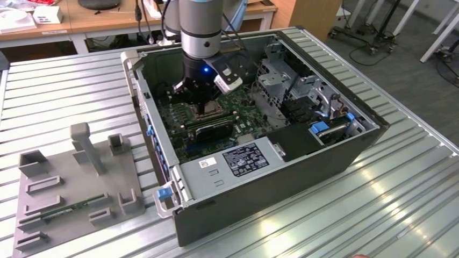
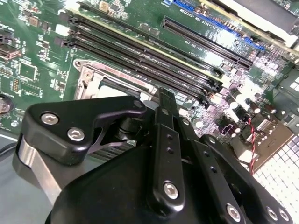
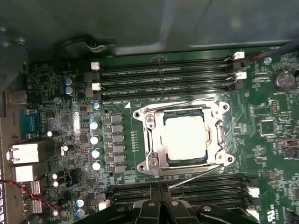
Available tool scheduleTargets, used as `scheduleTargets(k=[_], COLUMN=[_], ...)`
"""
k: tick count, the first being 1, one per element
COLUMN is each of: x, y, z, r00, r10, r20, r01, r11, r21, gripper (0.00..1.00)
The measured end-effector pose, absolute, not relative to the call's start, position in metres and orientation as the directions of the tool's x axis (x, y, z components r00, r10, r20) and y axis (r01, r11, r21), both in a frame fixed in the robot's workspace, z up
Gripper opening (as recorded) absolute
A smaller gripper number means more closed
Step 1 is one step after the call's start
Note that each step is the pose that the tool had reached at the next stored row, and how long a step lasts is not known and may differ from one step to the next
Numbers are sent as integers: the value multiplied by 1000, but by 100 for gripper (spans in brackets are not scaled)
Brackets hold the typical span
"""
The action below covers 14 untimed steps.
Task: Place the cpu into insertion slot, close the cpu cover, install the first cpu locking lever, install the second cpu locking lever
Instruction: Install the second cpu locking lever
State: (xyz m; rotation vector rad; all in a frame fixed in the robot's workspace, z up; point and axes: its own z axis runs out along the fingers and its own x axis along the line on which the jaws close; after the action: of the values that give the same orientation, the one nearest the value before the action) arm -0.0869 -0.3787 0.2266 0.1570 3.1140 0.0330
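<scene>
The cpu [image 3: 185, 138] already sits in the insertion slot [image 3: 186, 161] under the closed cpu cover [image 3: 159, 144], and the claw [image 3: 161, 205], empty with fingers together, could bump the thin levers.

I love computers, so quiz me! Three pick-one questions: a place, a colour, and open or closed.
1. Where is the cpu? A in the insertion slot; B on the grey stand; C in the gripper.
2. What colour is the board? A blue; B green; C red.
3. The cpu cover is: A standing open; B lying flat over the cpu; C taken off.
Answers: A, the chip sits in the socket; B, green surrounds the socket; B, its frame lies flat around the chip.
</scene>
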Motion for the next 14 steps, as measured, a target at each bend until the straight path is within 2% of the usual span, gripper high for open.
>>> scheduleTargets(k=[14], x=[-88], y=[-380], z=[211], r00=[-995], r10=[99], r20=[-22], r01=[99], r11=[995], r21=[22], gripper=[11])
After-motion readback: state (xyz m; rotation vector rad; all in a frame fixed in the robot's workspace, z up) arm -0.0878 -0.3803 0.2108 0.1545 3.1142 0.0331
